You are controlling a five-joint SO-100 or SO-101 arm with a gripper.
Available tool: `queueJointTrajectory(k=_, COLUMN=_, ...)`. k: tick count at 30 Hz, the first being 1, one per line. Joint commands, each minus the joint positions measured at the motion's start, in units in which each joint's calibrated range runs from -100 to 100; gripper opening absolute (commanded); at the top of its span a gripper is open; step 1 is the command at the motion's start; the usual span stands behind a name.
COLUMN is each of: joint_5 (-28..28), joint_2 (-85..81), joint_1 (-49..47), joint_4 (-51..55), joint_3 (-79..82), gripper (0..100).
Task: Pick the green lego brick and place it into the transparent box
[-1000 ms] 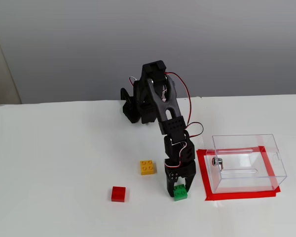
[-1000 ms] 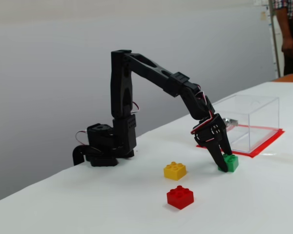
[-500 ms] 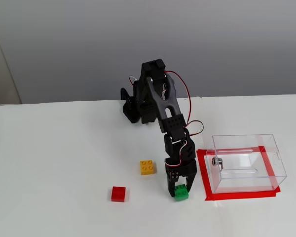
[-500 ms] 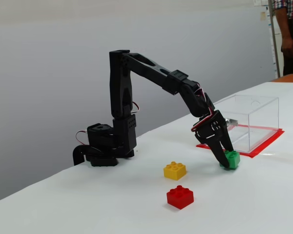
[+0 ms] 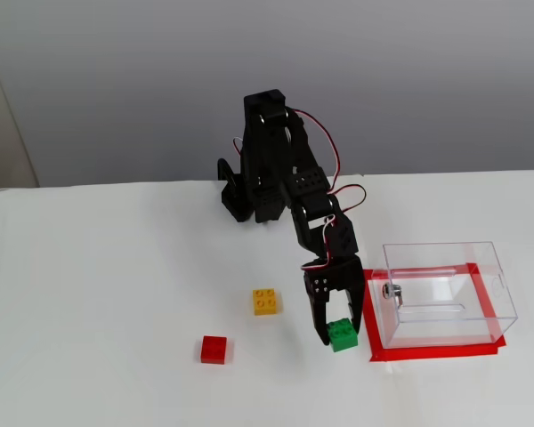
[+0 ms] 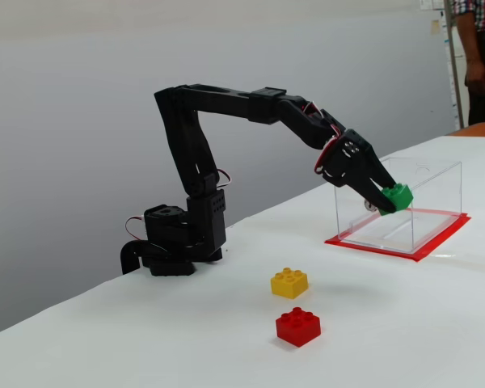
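The green lego brick is held between the fingers of my black gripper, lifted well above the white table. The gripper is shut on it. The transparent box stands on a red-taped patch, just right of the gripper in a fixed view. In a fixed view the brick hangs in front of the box's near left corner, outside the walls. A small metal knob sits on the box's left wall.
A yellow brick and a red brick lie on the table left of the gripper. The arm's base stands at the table's far edge. A person stands at the far right.
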Motion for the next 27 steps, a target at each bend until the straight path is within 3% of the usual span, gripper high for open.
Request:
queueJointTrajectory(k=1, joint_5=0.1, joint_2=-7.6, joint_1=0.0, joint_4=0.1, joint_3=-1.6, gripper=17)
queueJointTrajectory(k=13, joint_5=0.1, joint_2=-19.5, joint_1=-2.9, joint_4=0.1, joint_3=-1.6, gripper=17)
queueJointTrajectory(k=27, joint_5=0.1, joint_2=-19.1, joint_1=-19.9, joint_4=0.0, joint_3=-2.7, gripper=17)
